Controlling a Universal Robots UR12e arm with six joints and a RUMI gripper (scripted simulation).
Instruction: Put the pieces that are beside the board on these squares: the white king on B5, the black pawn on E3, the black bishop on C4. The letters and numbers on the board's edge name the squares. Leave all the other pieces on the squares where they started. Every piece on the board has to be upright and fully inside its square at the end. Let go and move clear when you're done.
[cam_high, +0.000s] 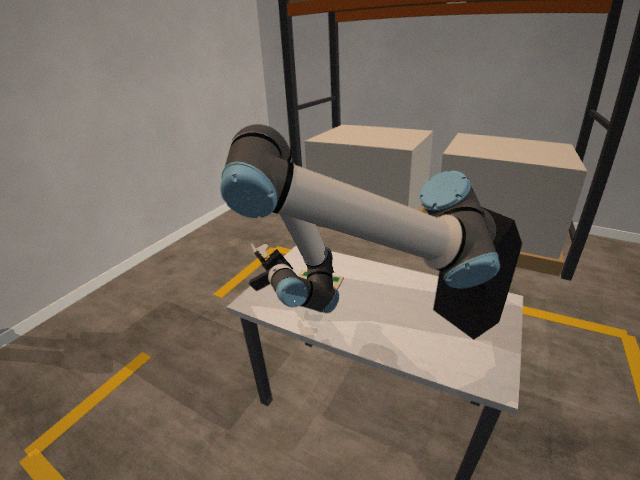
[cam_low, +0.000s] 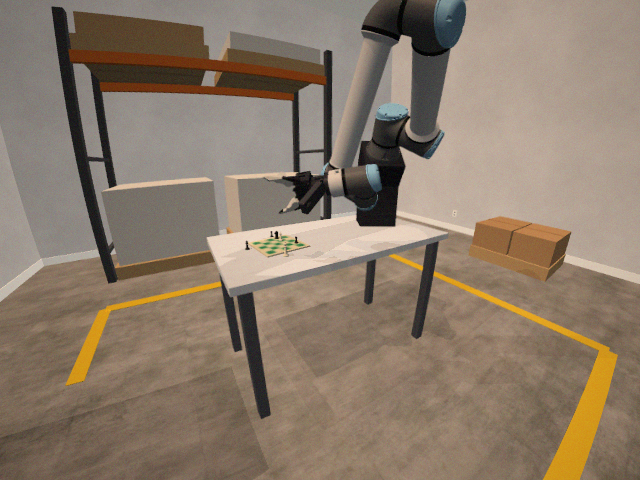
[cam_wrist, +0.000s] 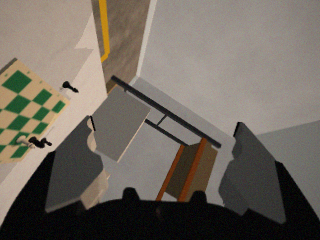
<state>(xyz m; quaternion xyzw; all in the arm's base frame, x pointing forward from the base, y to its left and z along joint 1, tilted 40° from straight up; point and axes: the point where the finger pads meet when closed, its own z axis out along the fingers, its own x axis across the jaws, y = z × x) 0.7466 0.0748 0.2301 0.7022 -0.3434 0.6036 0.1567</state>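
Observation:
The green and cream chessboard lies on the white table; a corner of it shows at the left of the wrist view. A small black piece stands on the table left of the board. A white piece stands at the board's front edge and a black piece at its right edge. Two black pieces stand at the far side. In the wrist view a black piece stands just off the board. My gripper is open and empty, high above the board, pointing sideways at the shelf.
The arm's black base block stands on the table's far right end. A metal rack with large boxes stands behind the table. In the top view the arm's wrist hides most of the board.

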